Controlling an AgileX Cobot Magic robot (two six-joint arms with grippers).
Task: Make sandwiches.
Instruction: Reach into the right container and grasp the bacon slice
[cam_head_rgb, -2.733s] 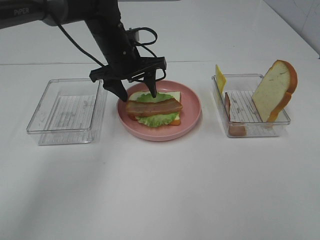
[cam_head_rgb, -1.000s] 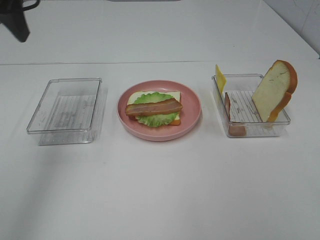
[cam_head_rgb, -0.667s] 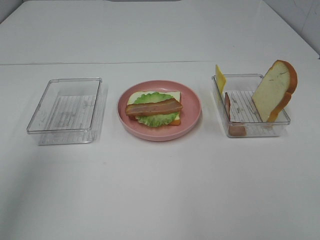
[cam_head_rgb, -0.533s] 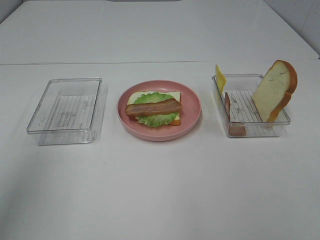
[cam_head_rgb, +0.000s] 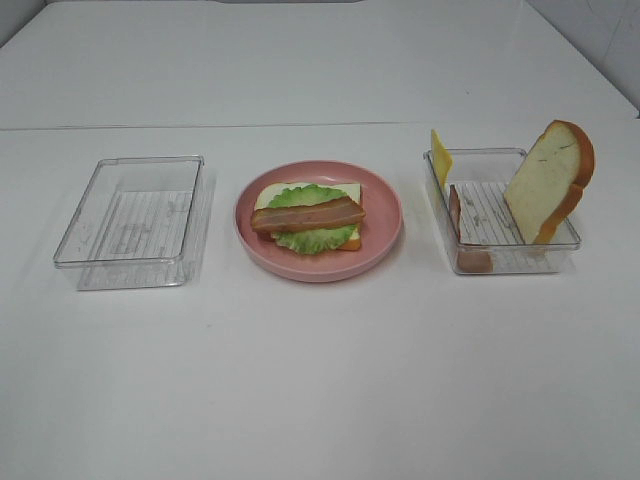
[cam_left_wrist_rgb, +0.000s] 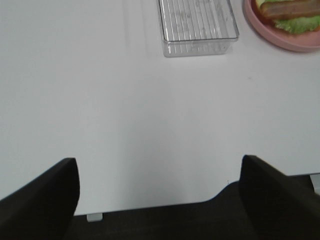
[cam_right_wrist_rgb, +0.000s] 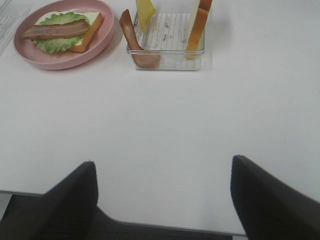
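Note:
The open-faced sandwich (cam_head_rgb: 308, 214) lies on the pink plate (cam_head_rgb: 385, 235): a bread slice at the bottom, green lettuce on it, one bacon strip on top. A second bread slice (cam_head_rgb: 545, 185) leans upright in the right clear tray (cam_head_rgb: 500, 262), with a yellow cheese slice (cam_head_rgb: 440, 157) and another bacon strip (cam_head_rgb: 456, 212). Neither arm shows in the exterior view. My left gripper (cam_left_wrist_rgb: 160, 200) is open over bare table near the front edge, nothing between its fingers. My right gripper (cam_right_wrist_rgb: 162, 195) is open too, well short of the tray (cam_right_wrist_rgb: 167, 57).
An empty clear tray (cam_head_rgb: 130, 215) stands left of the plate. In the left wrist view this tray (cam_left_wrist_rgb: 197, 30) and the plate's rim (cam_left_wrist_rgb: 285, 42) lie far ahead. White table surrounds everything; its front edge shows just before both grippers.
The left arm, which hung over the plate, has pulled away up and left, out of the exterior view. The bacon strip stays on the lettuce. Nothing else moved.

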